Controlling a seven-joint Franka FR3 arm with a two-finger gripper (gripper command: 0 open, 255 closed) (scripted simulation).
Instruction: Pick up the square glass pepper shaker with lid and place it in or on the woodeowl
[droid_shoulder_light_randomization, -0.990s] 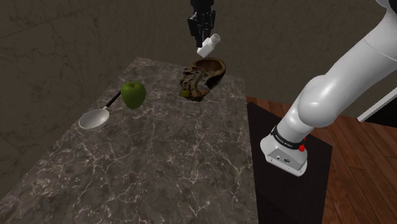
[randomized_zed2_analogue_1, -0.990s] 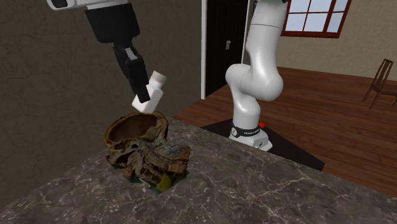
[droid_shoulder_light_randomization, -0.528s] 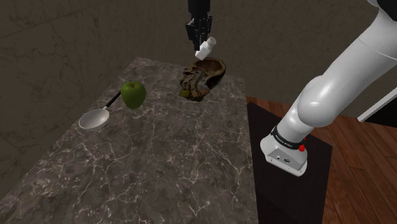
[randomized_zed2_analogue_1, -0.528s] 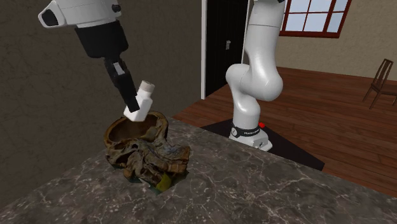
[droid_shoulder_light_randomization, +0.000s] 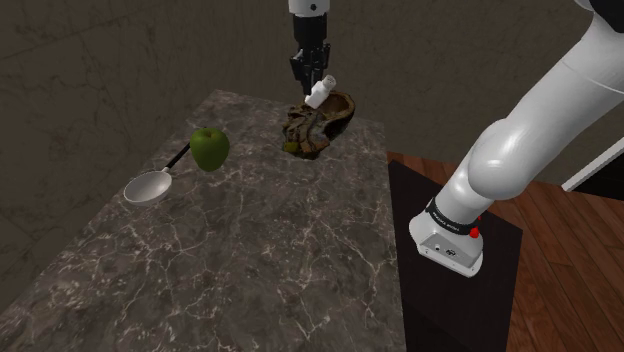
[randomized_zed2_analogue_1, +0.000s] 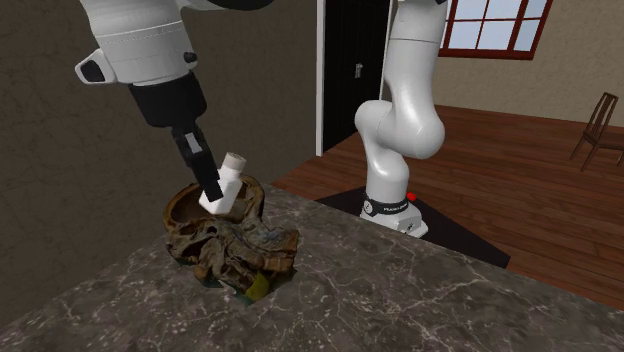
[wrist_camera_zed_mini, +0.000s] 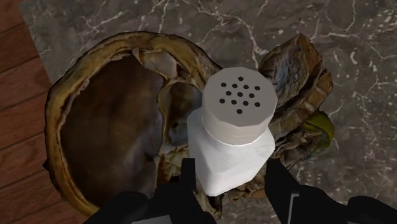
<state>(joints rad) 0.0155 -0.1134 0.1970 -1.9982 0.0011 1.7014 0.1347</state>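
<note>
i see my gripper (wrist_camera_zed_mini: 232, 179) closed on the white pepper shaker (wrist_camera_zed_mini: 235, 137), one black finger pressed on each side of its square body. the shaker is tilted, and in the wrist view its round lid with the small holes faces the camera. it hangs low over the gnarled brown bowl (droid_shoulder_light_randomization: 336, 107), right at the rim next to the dark hollow. i cannot tell whether its base touches the wood. the bowl sits at the far end of the dark marble counter (droid_shoulder_light_randomization: 250, 260). a green apple (droid_shoulder_light_randomization: 210, 148) and a metal spoon (droid_shoulder_light_randomization: 148, 187) lie well apart from it, toward the shoulder view's left, just beside each other.
</note>
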